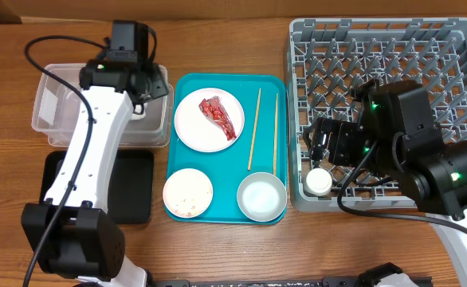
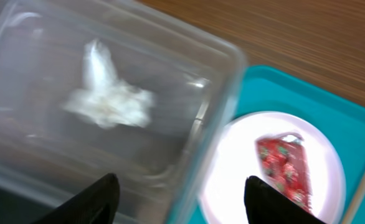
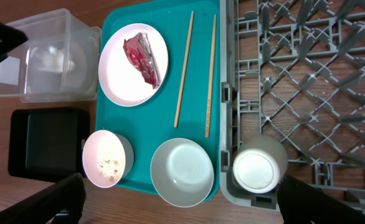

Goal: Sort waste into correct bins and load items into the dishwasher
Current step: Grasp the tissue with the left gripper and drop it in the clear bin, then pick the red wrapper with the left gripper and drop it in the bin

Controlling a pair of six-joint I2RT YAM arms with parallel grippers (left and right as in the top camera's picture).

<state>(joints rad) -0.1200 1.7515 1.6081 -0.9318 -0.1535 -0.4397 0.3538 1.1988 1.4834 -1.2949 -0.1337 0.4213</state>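
The crumpled white tissue (image 2: 111, 99) lies inside the clear tub (image 1: 54, 100). My left gripper (image 2: 179, 199) is open and empty above the tub's right edge. The red wrapper (image 1: 221, 115) lies on a white plate (image 1: 195, 127) on the teal tray (image 1: 182, 171). Two chopsticks (image 1: 255, 127) lie on the tray. A small bowl with food scraps (image 1: 187, 192) and a white bowl (image 1: 260, 196) sit at the tray's front. The white cup (image 1: 319, 182) stands in the grey rack (image 1: 377, 48). My right gripper (image 3: 179, 199) is open, above the rack.
The black tray (image 1: 134, 187) lies in front of the clear tub, partly under my left arm. The rack fills the right side of the wooden table. My right arm hangs over the rack's front half.
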